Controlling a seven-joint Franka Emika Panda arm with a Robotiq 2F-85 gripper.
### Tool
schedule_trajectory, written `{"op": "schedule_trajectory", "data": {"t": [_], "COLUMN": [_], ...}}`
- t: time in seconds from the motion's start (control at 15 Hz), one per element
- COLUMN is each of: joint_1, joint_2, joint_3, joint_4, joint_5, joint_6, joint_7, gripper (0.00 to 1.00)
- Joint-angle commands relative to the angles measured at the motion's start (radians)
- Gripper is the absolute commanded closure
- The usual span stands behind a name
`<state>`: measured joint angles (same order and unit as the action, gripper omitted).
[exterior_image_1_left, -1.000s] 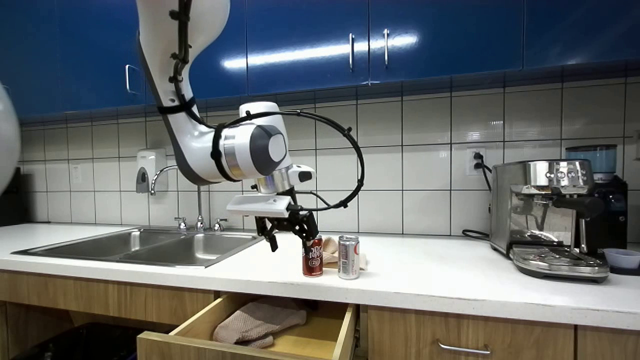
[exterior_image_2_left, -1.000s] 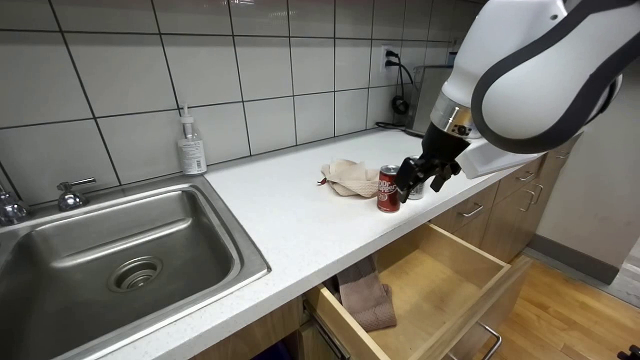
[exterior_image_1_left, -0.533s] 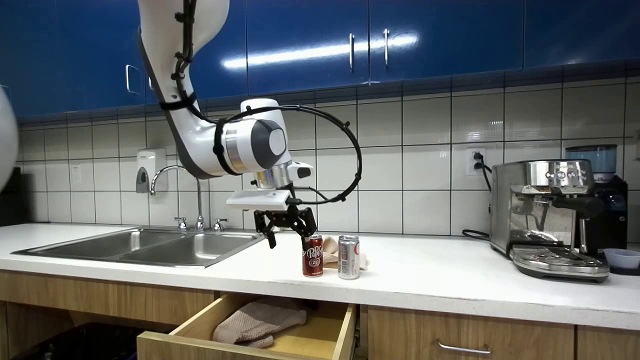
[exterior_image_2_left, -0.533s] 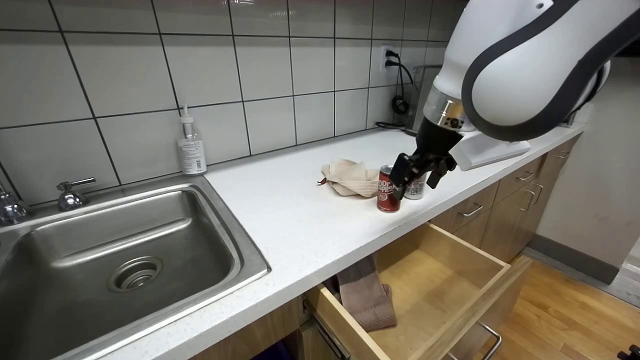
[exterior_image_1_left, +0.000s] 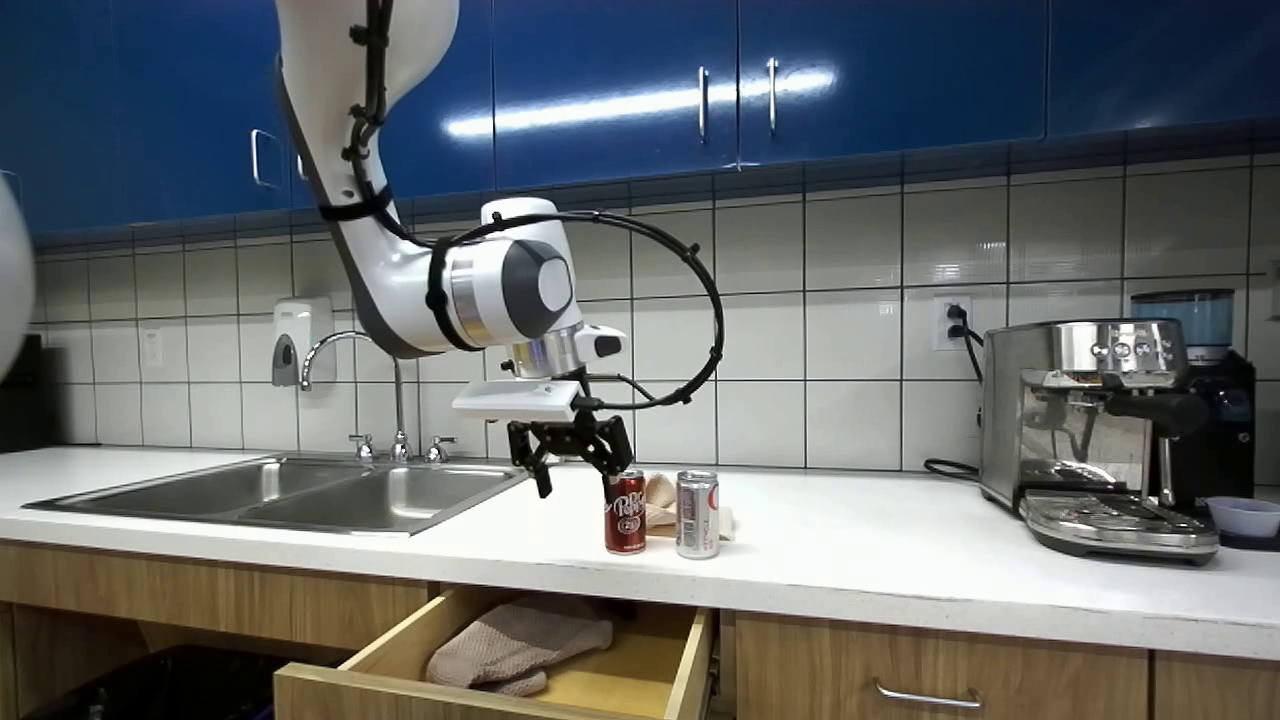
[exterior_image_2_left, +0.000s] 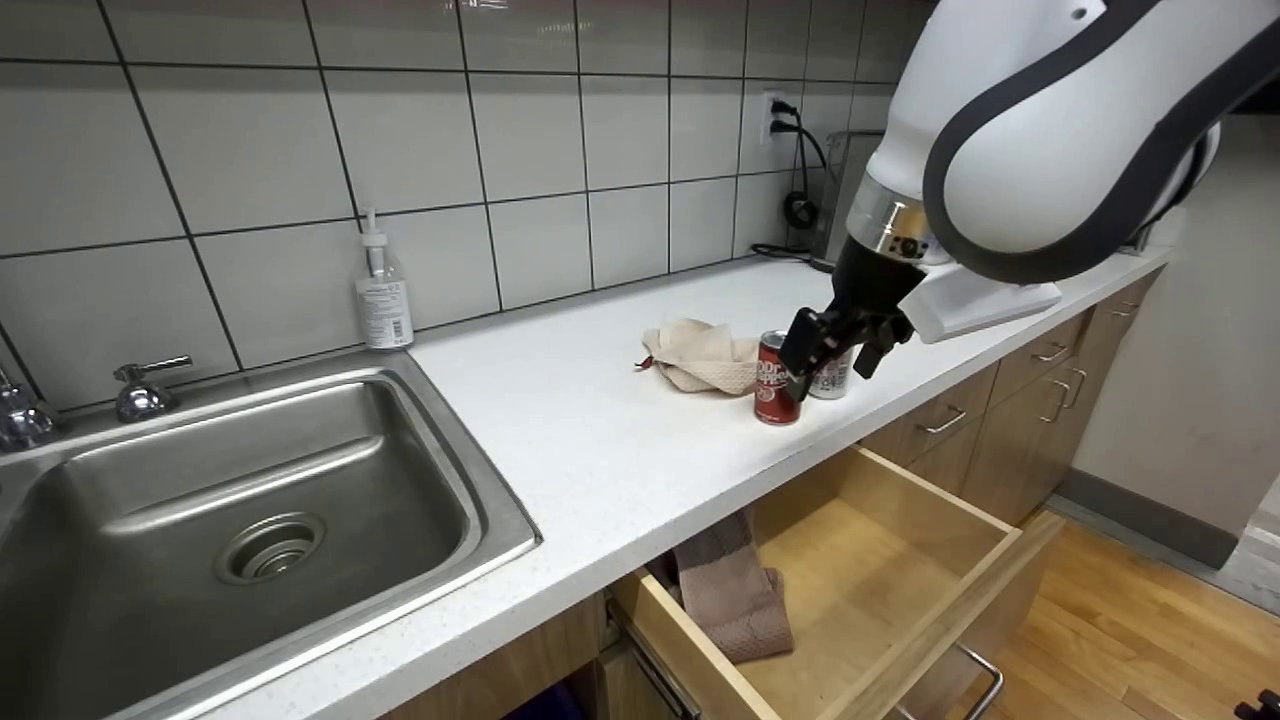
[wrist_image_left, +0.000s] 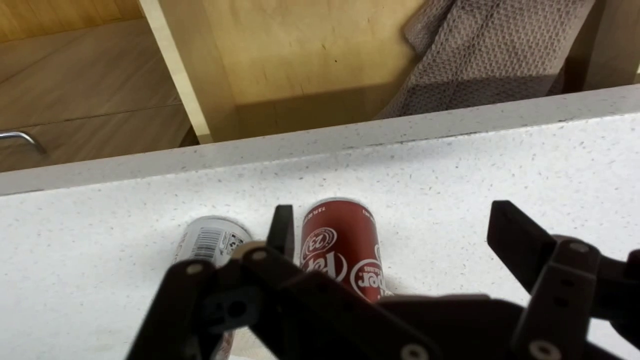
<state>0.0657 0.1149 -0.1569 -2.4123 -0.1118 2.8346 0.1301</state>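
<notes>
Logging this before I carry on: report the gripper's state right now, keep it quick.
Gripper: open, holding nothing; the red can is nearest, but whether they touch cannot be told.

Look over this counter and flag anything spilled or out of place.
No spill shows. Untidy, though: the pale wooden drawer hangs open beneath the white countertop, a brown textured cloth loose inside. A beige cloth lies crumpled rather than folded near the upright red metal can.
</notes>
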Motion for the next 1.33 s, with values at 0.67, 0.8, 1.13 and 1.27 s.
{"op": "schedule_trajectory", "data": {"t": [0.67, 0.8, 1.13, 1.27], "joint_1": [-0.049, -0.056, -0.077, -0.083], "joint_2": [0.000, 0.005, 0.037, 0.057], "joint_3": [0.046, 0.050, 0.049, 0.046], "joint_4": [0.111, 0.134, 0.193, 0.218], "joint_5": [0.033, 0.048, 0.103, 0.104], "joint_6": [-0.137, -0.169, -0.236, -0.253], "joint_7": [0.009, -0.005, -0.019, -0.008], "gripper": [0.00, 0.00, 0.00, 0.00]}}
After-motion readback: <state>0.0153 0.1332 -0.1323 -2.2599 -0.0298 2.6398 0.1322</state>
